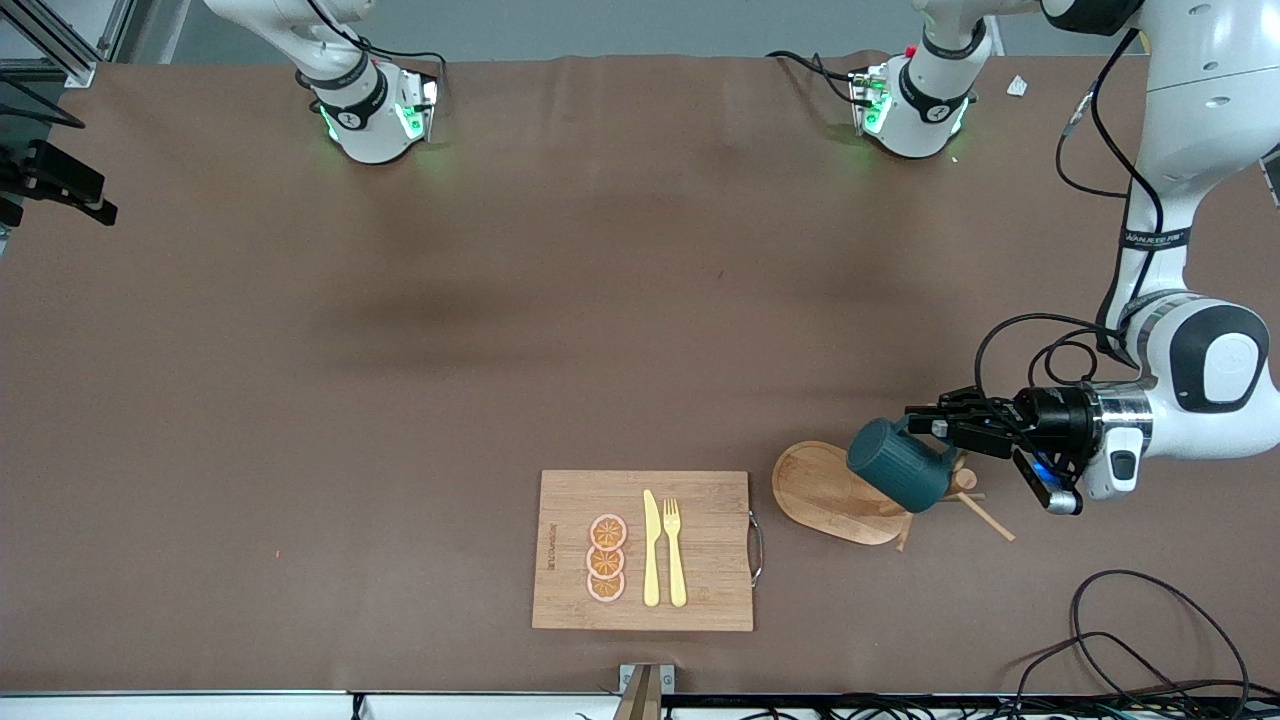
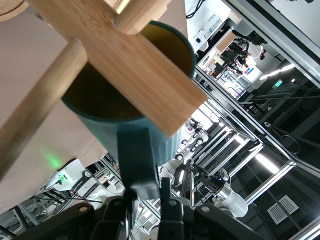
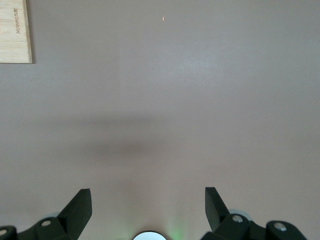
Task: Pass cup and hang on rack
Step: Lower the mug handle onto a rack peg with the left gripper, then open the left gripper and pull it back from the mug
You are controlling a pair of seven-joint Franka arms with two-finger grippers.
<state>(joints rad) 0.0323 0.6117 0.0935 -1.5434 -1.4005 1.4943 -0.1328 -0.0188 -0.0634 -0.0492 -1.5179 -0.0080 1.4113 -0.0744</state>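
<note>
Fingers of the right gripper stood spread wide over bare table near its base; this arm waited. A cutting board lay nearer the front camera. Beside it, toward the left arm's end, stood the rack. Above it the left gripper was clamped on the handle of the cup, tilted against the pegs. If released before a peg passed through the handle, the cup could probably fall. Only the left wrist view showed a peg crossing the cup's mouth.
</note>
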